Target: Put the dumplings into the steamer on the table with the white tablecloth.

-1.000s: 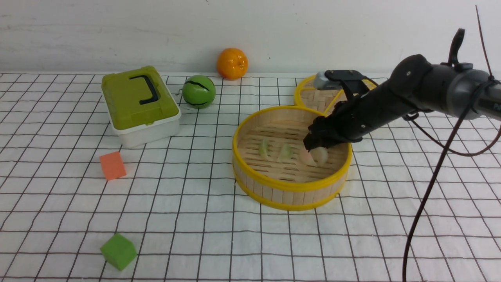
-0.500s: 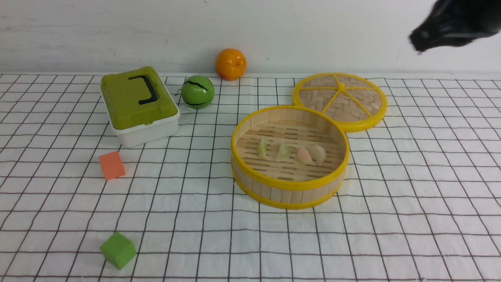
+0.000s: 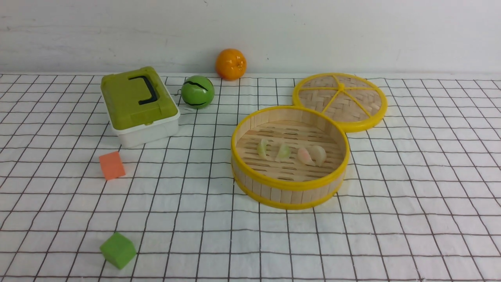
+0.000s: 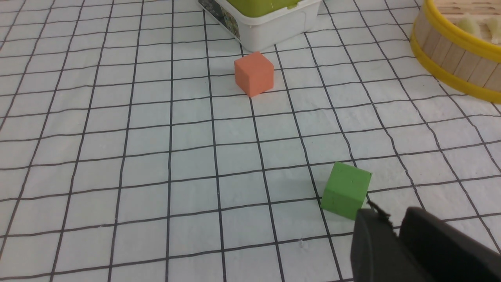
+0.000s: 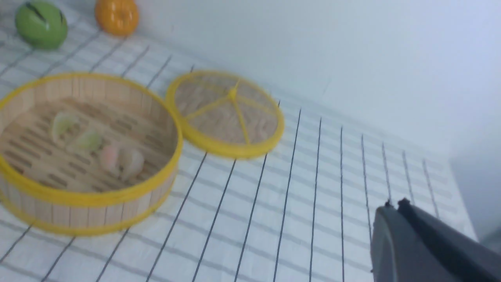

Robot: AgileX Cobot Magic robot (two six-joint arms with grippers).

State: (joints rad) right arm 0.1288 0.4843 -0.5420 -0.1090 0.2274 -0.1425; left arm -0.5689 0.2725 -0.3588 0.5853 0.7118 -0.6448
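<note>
Right hand [image 5: 395,201]: closed, empty; now outside front view, previously inside steamer
Left hand [image 4: 377,211]: opening cannot be told
Dumplings [image 3: 283,152]: four, unmoved on slatted floor inside bamboo steamer [image 3: 290,185]
Steamer lid [image 3: 339,101]: now fully exposed

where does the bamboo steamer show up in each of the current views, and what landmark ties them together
Front: the steamer, just right of centre.
Left wrist: partly cut off, upper right corner of the picture.
Right wrist: left side of the picture.
Shared landmark: pale green dumplings inside it.
</note>
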